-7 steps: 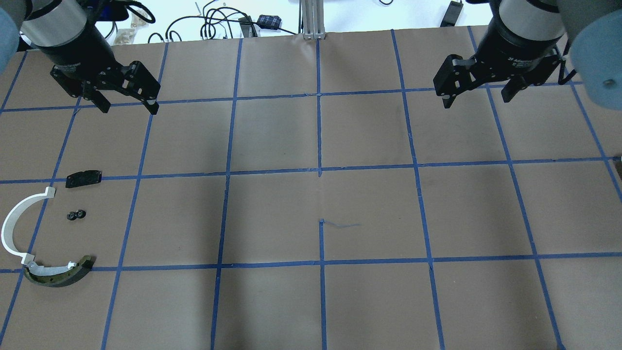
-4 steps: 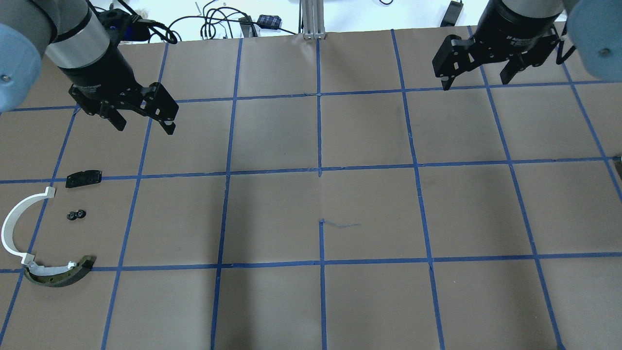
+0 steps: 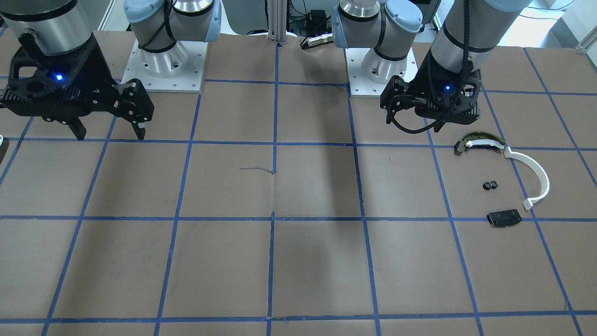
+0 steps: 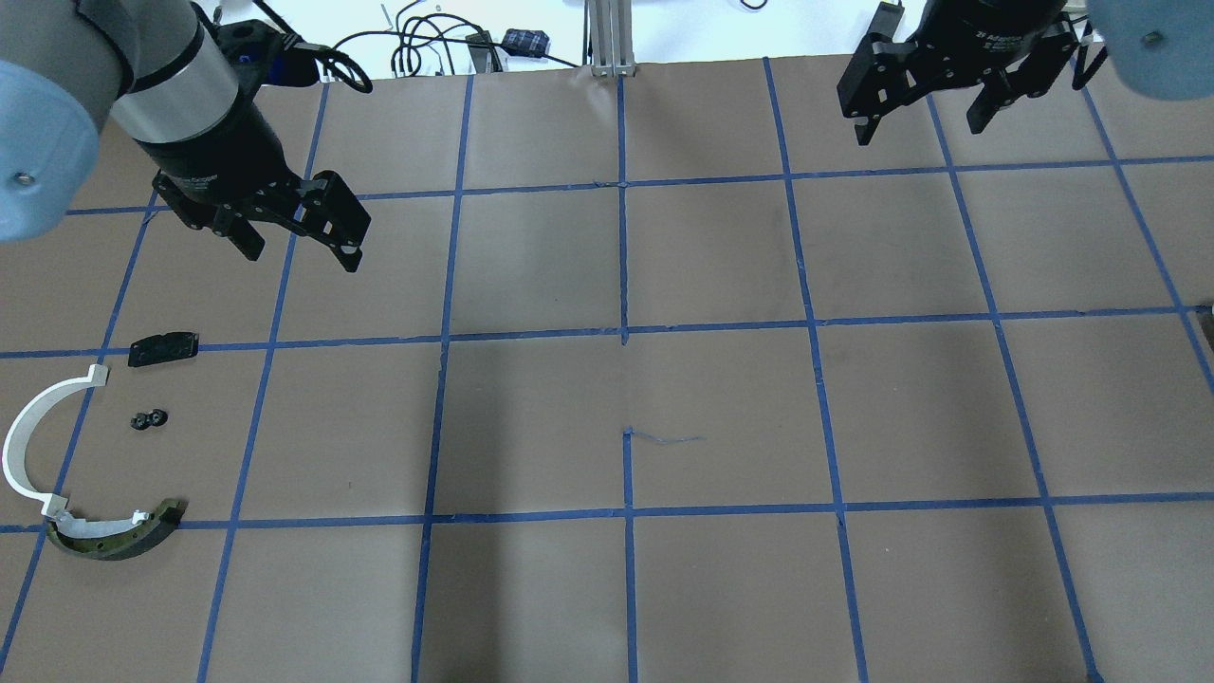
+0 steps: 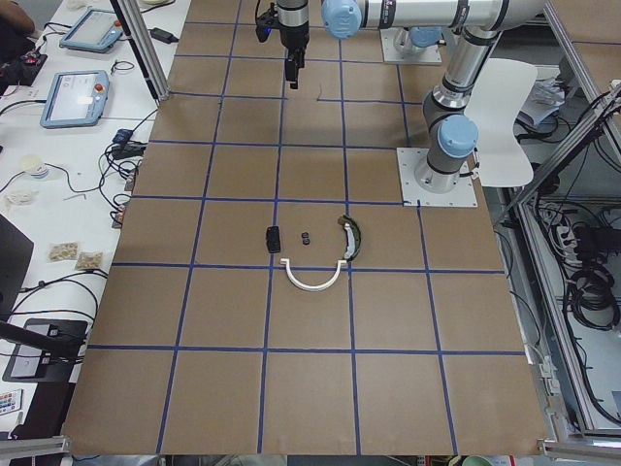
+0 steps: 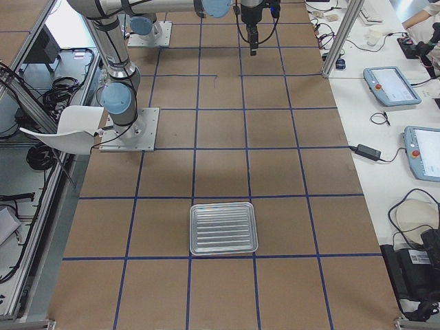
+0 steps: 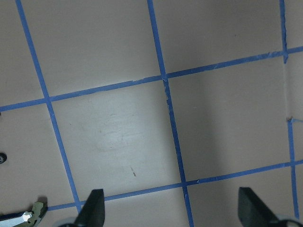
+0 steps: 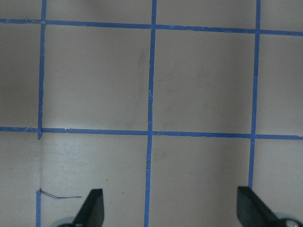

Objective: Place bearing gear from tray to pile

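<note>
The bearing gear [image 4: 149, 418], a small black part, lies on the brown table inside the pile, also in the front view [image 3: 489, 185]. Around it lie the white arc strip [image 4: 28, 446], the dark-and-yellowish curved piece [image 4: 119, 539] and the flat black block [image 4: 163, 347]. The tray [image 6: 223, 228] is a clear ribbed tray that looks empty, seen whole only in the right exterior view. My left gripper [image 4: 302, 258] is open and empty, in the air beside the pile. My right gripper [image 4: 918, 133] is open and empty at the far right. Both wrist views show bare table between open fingers.
Blue tape lines divide the brown table [image 4: 626, 379] into squares. Cables and small devices [image 4: 427, 43] lie beyond the far edge. The arm bases [image 3: 163, 60] stand at the robot's side. A tip of the curved piece [image 7: 35, 210] shows in the left wrist view.
My left gripper has moved right and nearer in the overhead view, staying open. My right gripper has moved farther away toward the table's far edge. The pile parts have not moved.
</note>
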Tool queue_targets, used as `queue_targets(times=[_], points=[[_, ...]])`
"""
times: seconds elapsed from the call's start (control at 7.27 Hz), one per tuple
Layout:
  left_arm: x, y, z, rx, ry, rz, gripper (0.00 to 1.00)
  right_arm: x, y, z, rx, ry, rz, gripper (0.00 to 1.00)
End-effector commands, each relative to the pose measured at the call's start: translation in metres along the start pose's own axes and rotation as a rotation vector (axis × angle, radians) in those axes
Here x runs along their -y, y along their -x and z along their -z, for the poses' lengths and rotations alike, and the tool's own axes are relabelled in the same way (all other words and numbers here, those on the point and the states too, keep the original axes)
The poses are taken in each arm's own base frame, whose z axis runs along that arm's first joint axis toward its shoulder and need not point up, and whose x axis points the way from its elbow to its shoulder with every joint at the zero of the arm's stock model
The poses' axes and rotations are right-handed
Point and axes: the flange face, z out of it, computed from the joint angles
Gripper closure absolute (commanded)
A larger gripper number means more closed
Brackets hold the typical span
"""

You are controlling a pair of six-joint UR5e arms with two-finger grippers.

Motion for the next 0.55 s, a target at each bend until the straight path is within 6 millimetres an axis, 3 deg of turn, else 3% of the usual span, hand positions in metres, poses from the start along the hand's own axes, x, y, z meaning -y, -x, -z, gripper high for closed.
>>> queue_targets(times=[0.0,0.41], points=[[-0.0009,-0.0002,0.0018,0.004,-0.003,-0.003,0.00,-0.0027,0.0019,0.0055,0.001,-0.008,0.003,0.00],[-0.0001,0.0013,0.0012,0.002,-0.003,-0.006,0.00,-0.0076,0.0035,0.0130,0.000,-0.017,0.000,0.00]])
